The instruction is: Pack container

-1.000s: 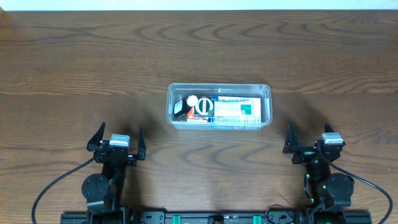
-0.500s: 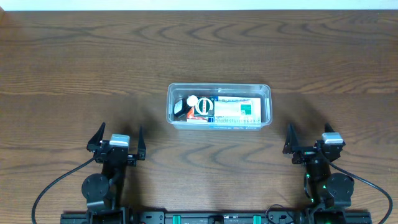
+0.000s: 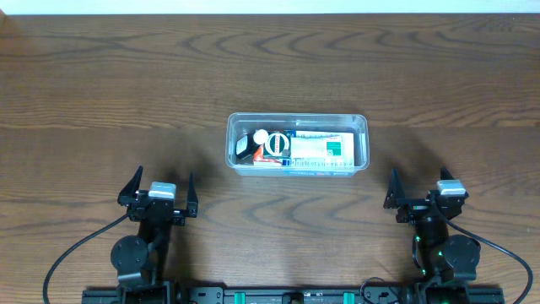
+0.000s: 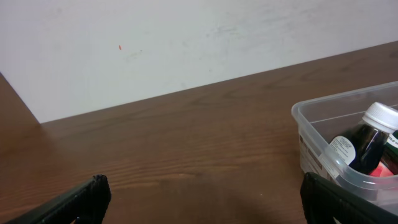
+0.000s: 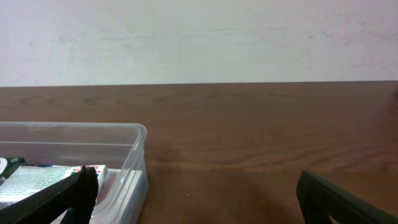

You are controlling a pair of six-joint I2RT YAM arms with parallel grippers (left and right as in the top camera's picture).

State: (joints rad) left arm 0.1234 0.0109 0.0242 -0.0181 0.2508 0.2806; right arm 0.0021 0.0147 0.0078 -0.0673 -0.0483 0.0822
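At the centre of the worktop stands the container, upright, with its long sides parallel to the near edge. It is clear, so its contents show through the walls and the open top.

Contents:
- A dark bottle with a white cap lies tilted in the left end, cap toward the rim. A white label shows on its side.
- A white box with green and blue print fills the middle and right end, lying flat.
- A small round red-and-white item sits between the bottle and the box; the overhead view is too coarse to tell what it is.

Left pincer: near the front edge, to the left of and nearer than the container, well apart from it. The fingers are spread wide, with nothing between them. In the left wrist view both black fingertips show at the bottom corners, with bare worktop between them and the container's left end at the right.

Right pincer: near the front edge, to the right of and nearer than the container, well apart from it. The fingers are spread wide and grip nothing. The right wrist view shows the container's right end at the lower left.

A white wall rises behind the worktop.
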